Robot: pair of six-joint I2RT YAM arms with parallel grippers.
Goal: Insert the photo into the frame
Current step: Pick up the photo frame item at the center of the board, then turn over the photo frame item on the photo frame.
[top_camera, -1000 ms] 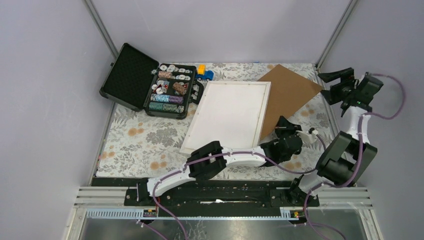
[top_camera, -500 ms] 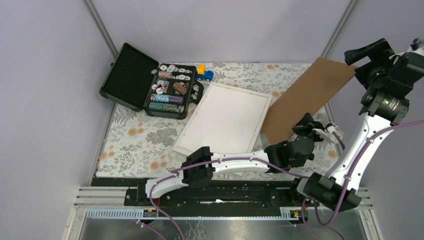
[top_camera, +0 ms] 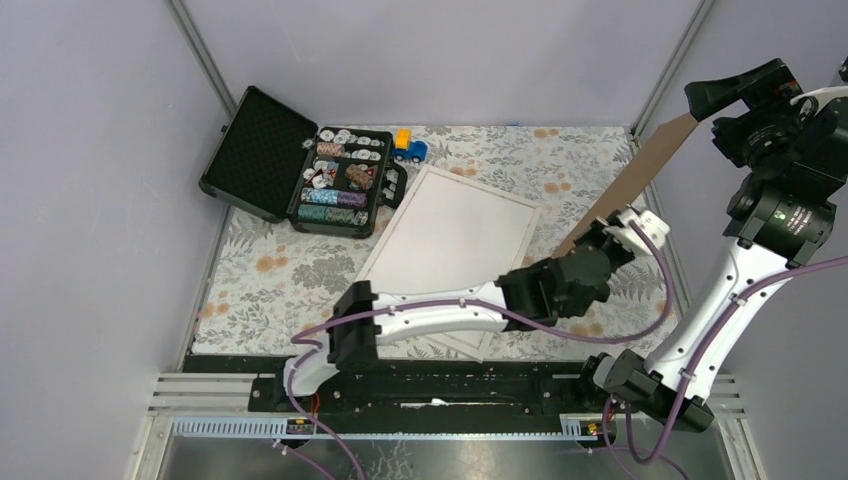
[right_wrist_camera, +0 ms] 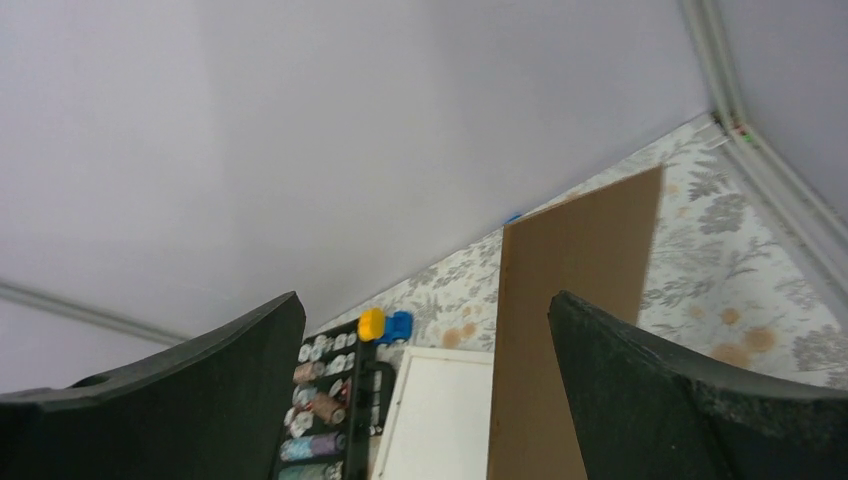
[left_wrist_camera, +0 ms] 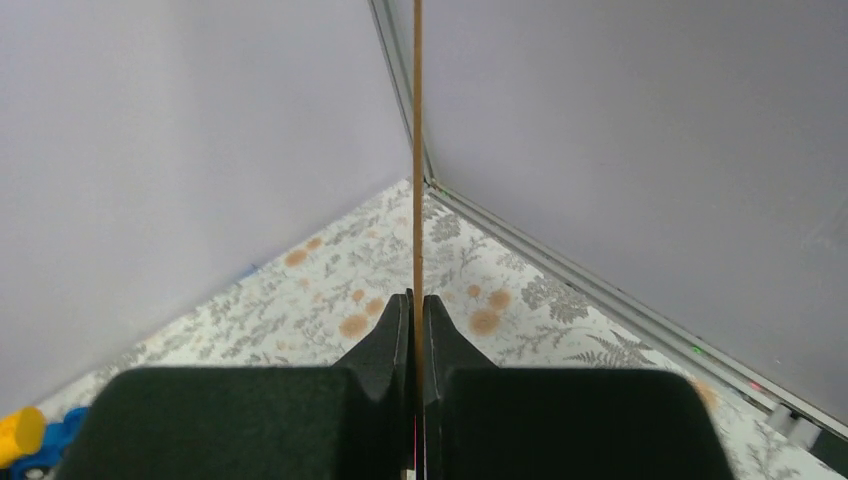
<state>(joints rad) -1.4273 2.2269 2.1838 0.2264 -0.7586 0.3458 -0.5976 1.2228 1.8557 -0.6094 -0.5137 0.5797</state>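
The white frame point(top_camera: 450, 240) lies flat on the floral cloth at the table's middle, its inside plain white; the right wrist view shows a corner of the frame point(right_wrist_camera: 440, 420). The photo is the brown board in my left gripper. My left gripper point(top_camera: 618, 228) is shut on the low edge of this board point(top_camera: 655, 150), which stands nearly upright at the right rear. The left wrist view has the left gripper point(left_wrist_camera: 416, 300) clamped on the board point(left_wrist_camera: 417, 150), seen edge-on. My right gripper point(top_camera: 775, 100) hangs open high at the right, holding nothing. Between the wide jaws of the right gripper point(right_wrist_camera: 422, 305) the board point(right_wrist_camera: 570, 300) shows below.
An open black case of poker chips point(top_camera: 335, 180) sits at the back left, with a blue and yellow toy truck point(top_camera: 408, 147) beside it. A metal cage post point(top_camera: 660, 75) and the right wall stand close behind the raised board.
The left gripper has swung the brown board up from lying tilted on the table to nearly upright. The right arm has risen and opened wider. The frame has slid slightly nearer.
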